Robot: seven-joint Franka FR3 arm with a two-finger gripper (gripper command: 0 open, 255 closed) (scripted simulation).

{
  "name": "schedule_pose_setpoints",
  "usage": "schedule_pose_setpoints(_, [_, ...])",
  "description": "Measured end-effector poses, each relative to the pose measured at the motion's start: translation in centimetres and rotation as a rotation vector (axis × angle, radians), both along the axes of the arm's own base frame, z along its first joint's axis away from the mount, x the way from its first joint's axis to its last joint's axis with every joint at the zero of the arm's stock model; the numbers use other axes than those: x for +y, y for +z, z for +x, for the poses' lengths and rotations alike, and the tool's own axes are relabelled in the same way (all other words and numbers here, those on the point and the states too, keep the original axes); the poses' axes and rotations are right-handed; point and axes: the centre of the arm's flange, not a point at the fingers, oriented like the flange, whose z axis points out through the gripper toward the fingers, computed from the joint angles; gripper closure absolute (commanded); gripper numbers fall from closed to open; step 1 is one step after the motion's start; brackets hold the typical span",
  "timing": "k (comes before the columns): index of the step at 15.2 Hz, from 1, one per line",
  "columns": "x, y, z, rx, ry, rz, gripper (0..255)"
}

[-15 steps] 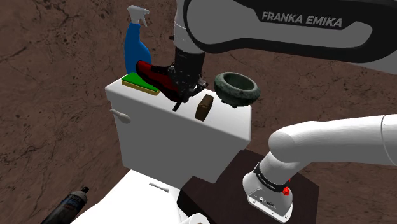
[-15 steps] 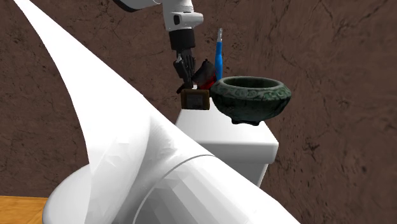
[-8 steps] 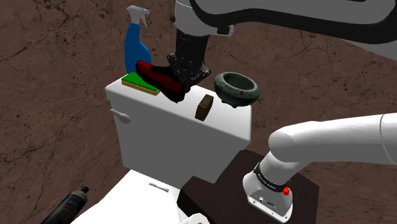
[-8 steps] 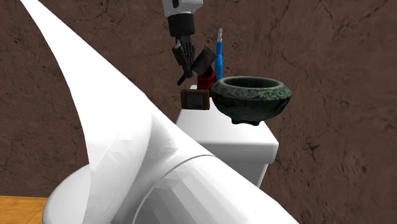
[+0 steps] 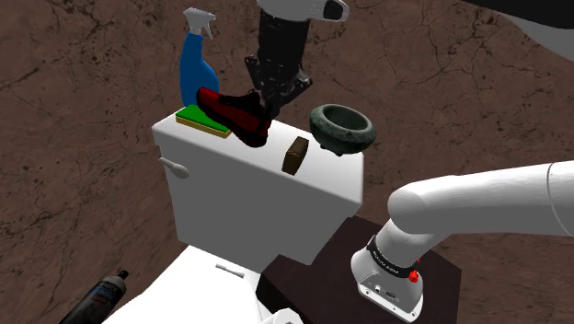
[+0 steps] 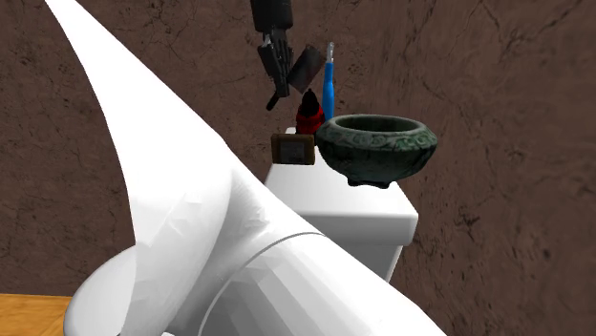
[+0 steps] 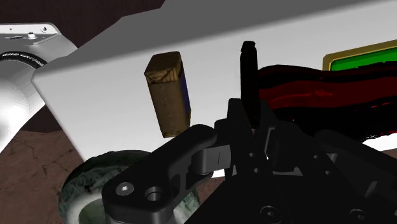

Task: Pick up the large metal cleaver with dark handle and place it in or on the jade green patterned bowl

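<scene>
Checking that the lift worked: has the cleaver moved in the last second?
Yes. In the second exterior view the cleaver has risen well above the brown block, which stayed put.

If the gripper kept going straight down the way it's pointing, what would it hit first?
The gripper, holding the cleaver, would probably meet the white tank lid beside the red-and-black shoe, though depth is unclear.

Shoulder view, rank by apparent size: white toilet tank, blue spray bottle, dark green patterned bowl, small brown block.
1. white toilet tank
2. blue spray bottle and dark green patterned bowl: they look alike, and the bottle's base is hidden, so they are left unranked
3. small brown block
</scene>
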Motion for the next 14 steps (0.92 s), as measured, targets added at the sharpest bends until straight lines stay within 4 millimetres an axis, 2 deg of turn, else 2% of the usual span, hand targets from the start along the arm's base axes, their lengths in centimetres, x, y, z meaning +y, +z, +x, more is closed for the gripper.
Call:
schedule_pose_setpoints(12, [0.0, 6.1, 0.0, 0.000, 0.000, 0.000, 255])
schedule_pose_setpoints(14, [-1.5, 6.4, -0.7, 0.000, -0.001, -0.001, 255])
